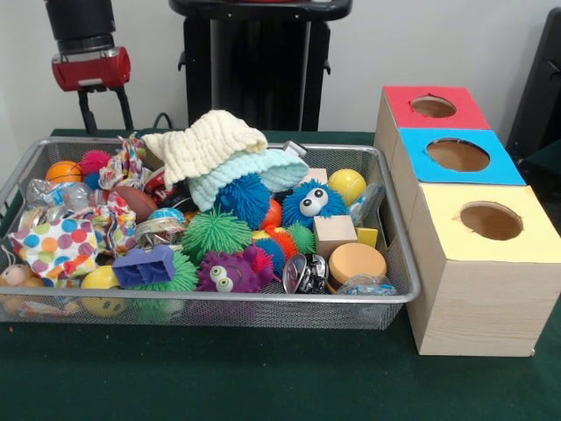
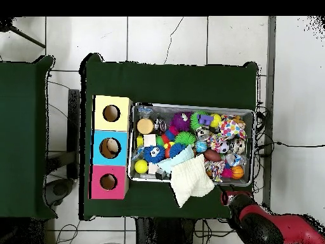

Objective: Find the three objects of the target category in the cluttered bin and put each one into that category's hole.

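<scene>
You've got the claw (image 1: 106, 112) hanging open at 11 o'clock, above the wire bin's (image 1: 396, 263) back corner. Toys fill the bin; three boxes with holes (image 1: 491, 220) sit at 3 o'clock.

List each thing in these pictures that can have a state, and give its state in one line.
Claw: open, empty, raised behind the bin's far corner.
Wire bin: full, heaped with toys.
Cream knitted cloth: crumpled on top of the heap, overhanging the bin's edge.
Red box: hole open.
Blue box: hole open.
Yellow box: hole open.
Purple block: lying among the toys.
</scene>
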Robot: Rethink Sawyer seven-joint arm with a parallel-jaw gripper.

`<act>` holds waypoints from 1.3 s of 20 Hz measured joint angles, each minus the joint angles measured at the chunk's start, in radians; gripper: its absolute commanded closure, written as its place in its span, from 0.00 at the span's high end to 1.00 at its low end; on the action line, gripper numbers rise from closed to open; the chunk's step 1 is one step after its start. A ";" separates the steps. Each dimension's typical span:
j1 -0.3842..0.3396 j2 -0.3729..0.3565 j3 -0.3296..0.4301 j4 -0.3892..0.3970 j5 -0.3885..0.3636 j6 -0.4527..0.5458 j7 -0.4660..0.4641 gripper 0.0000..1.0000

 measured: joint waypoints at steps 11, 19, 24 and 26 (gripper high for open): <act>0.021 -0.002 -0.024 0.000 -0.001 0.000 0.000 1.00; 0.021 -0.003 -0.032 0.000 -0.001 -0.001 0.000 1.00; 0.027 -0.001 -0.049 0.000 -0.011 -0.024 0.000 1.00; 0.034 0.004 -0.067 -0.001 -0.025 -0.052 0.000 1.00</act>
